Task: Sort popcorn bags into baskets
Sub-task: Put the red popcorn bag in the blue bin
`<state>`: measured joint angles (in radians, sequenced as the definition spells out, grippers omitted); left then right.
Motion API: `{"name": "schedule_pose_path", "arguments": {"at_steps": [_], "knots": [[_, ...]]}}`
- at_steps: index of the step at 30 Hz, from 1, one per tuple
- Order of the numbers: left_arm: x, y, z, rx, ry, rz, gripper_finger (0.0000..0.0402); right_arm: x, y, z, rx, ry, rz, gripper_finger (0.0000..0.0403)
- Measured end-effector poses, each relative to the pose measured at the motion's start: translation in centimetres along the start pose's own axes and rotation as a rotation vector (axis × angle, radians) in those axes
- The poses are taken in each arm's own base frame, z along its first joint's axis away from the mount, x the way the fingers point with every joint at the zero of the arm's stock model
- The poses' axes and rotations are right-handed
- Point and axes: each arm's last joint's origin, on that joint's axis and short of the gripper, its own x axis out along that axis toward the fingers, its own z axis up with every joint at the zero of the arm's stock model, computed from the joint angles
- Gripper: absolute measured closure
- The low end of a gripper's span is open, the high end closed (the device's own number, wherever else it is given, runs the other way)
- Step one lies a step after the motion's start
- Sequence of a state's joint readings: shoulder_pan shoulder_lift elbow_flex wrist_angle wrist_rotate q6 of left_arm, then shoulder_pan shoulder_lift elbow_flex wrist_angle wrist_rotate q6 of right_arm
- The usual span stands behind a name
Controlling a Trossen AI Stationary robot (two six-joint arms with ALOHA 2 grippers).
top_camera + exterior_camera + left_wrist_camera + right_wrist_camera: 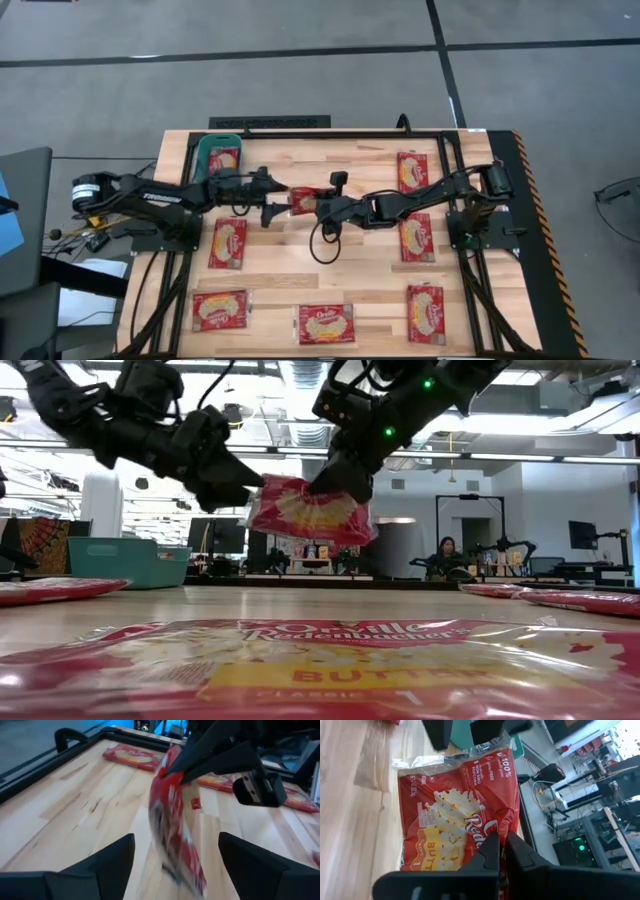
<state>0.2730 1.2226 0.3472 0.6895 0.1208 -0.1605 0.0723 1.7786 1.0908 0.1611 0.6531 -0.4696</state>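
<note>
Above the middle of the pale wooden table (pixel 340 285), nearer its far edge, right gripper (pixel 322 205) pinched shut on one flat red popcorn packet (pixel 303 200), hanging clear of the wood. Facing it, left gripper (pixel 272 198) spread wide, fingers either side of the packet, not closed on it. At the far left corner, small teal plastic basket (pixel 206 150) with another red packet inside; more red packets flat along the near, left and right edges.

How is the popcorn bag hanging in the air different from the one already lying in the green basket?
The hanging bag is off the table, pinched at one edge by the right end effector; the bag in the basket lies flat. The hanging bag droops on a tilt between the two end effectors, with the left end effector open around it; the basket bag has no end effector on it. Both are red packets with a cream-yellow picture.
</note>
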Motion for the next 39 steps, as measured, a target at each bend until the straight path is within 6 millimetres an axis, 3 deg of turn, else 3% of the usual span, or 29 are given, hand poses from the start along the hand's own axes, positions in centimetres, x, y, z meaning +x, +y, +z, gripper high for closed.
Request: {"name": "schedule_pose_path", "arguments": {"at_steps": [6, 17, 23, 30, 35, 39], "knots": [[2.2, -0.2, 1.2, 0.030, 0.051, -0.031, 0.0182, -0.1, 0.1, 0.0, -0.009, 0.002, 0.004, 0.0386], [3.2, -0.2, 2.6, 0.114, 0.162, -0.037, 0.0384, -0.2, 0.2, 0.0, -0.062, 0.008, 0.009, 0.0385], [3.3, 0.0, 3.1, 0.130, 0.171, -0.033, 0.0378, -0.3, 0.3, 0.1, -0.121, 0.006, -0.001, 0.0378], [3.0, 0.5, 3.6, 0.157, 0.176, 0.180, 0.0393, -0.3, -0.1, 0.1, -0.007, 0.042, -0.106, 0.0291], [0.7, 0.7, 5.2, 0.195, 0.141, 0.419, 0.0396, -0.4, -0.3, -0.1, 0.098, 0.088, -0.198, 0.0219], [-2.3, 0.7, 6.4, 0.189, 0.130, 0.663, 0.0396, -0.1, -0.7, -0.6, 0.171, 0.119, -0.236, 0.0177]]}}
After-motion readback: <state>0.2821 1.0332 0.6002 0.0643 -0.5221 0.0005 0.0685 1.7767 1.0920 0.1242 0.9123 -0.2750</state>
